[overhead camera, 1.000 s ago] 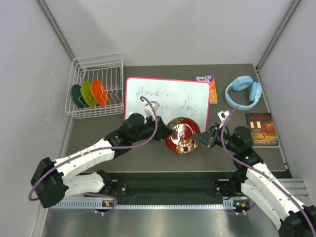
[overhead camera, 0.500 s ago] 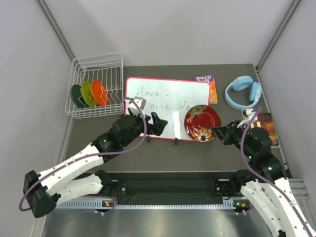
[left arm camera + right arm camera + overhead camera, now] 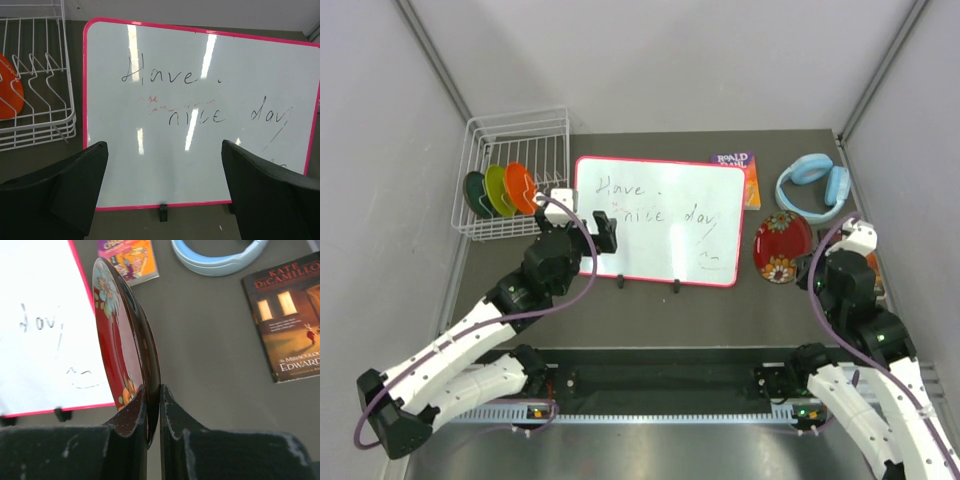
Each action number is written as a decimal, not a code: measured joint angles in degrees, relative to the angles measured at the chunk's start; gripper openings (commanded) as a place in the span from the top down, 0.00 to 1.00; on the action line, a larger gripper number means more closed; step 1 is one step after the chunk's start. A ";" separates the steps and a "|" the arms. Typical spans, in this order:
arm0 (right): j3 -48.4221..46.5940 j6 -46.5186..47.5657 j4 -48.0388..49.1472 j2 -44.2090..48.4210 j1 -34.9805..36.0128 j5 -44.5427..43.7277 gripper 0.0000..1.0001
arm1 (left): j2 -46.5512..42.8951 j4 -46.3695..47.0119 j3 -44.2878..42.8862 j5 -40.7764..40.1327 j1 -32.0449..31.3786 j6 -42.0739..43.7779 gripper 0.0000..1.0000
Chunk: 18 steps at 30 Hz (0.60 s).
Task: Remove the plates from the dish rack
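The white wire dish rack (image 3: 516, 233) stands at the back left with three plates upright in it: a dark plate (image 3: 477, 194), a lime-yellow plate (image 3: 499, 190) and an orange plate (image 3: 521, 186). My left gripper (image 3: 582, 224) is open and empty just right of the rack, facing the whiteboard; in the left wrist view the left gripper (image 3: 165, 185) has the rack (image 3: 60, 131) and the orange plate (image 3: 10, 95) at its left. At the right, my right gripper (image 3: 810, 268) is shut on the rim of the dark red flowered plate (image 3: 781, 245). In the right wrist view the right gripper (image 3: 152, 405) holds this red plate (image 3: 112, 340) on edge.
A pink-framed whiteboard (image 3: 660, 215) stands on small feet in the middle. Light blue headphones (image 3: 812, 186) lie at the back right, with a Roald Dahl book (image 3: 748, 175) beside them. A dark book (image 3: 287, 320) lies right of the held plate.
The left gripper has come off the red plate, opened wide and swung left toward the rack. The right gripper has carried the red plate to the right, past the whiteboard.
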<state>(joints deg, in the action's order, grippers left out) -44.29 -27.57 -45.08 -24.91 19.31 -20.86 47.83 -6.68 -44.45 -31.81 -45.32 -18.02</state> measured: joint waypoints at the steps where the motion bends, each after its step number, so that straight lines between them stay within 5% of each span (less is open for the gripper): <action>1: 0.07 -0.02 -0.02 -0.74 0.00 -0.92 1.00 | 0.09 0.00 0.00 0.28 0.48 0.02 0.01; 7: 5.75 -0.24 5.31 -4.63 -5.35 0.09 1.00 | 2.36 0.00 0.13 4.90 4.81 -0.28 0.01; 14: 14.16 3.08 14.45 -12.79 -39.39 24.52 1.00 | 2.95 0.20 1.60 11.39 10.47 -1.07 0.01; 18: 15.13 3.63 17.94 -15.72 -45.70 33.40 1.00 | 3.96 0.63 2.21 13.66 13.81 -1.36 0.01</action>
<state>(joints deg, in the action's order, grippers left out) -29.17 -23.94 -27.14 -40.62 -26.39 12.53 51.79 -6.04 -42.24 -18.15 -31.51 -19.38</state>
